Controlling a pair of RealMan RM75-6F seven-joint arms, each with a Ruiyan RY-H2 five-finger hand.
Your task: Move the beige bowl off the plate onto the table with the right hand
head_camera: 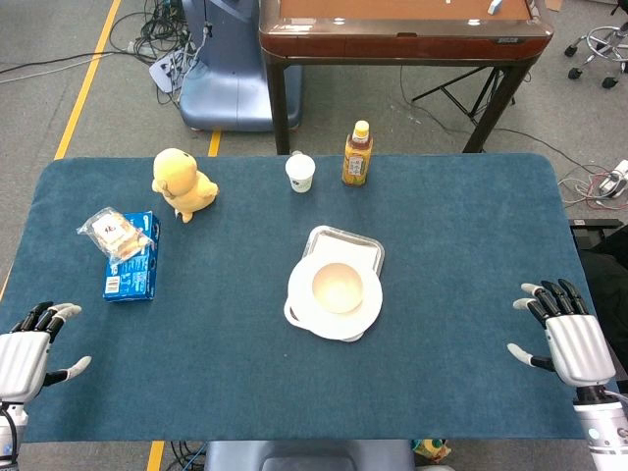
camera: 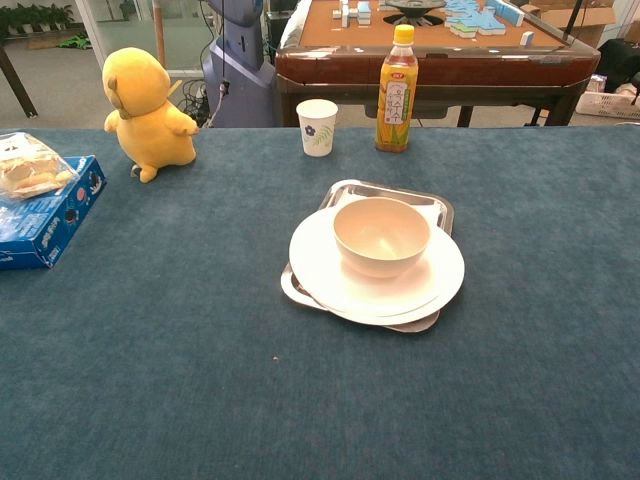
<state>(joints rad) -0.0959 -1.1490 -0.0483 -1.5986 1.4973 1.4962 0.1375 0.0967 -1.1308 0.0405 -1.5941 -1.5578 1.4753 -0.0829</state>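
Observation:
A beige bowl (head_camera: pixel 338 287) (camera: pixel 381 235) sits upright on a white plate (head_camera: pixel 306 302) (camera: pixel 320 265), which lies on a metal tray (head_camera: pixel 339 242) (camera: pixel 400 192) at the table's middle. My right hand (head_camera: pixel 566 337) hovers over the table's front right corner, fingers spread and holding nothing, well to the right of the bowl. Over the front left corner my left hand (head_camera: pixel 27 351) is open too, with nothing in it. The chest view shows neither hand.
At the back stand a paper cup (head_camera: pixel 300 172) (camera: pixel 317 126) and a tea bottle (head_camera: pixel 357 154) (camera: pixel 397 89). A yellow plush toy (head_camera: pixel 181 183) (camera: pixel 147 113) and a blue box (head_camera: pixel 133 257) (camera: pixel 45 215) topped by a snack bag (head_camera: pixel 111 232) (camera: pixel 25 163) lie to the left.

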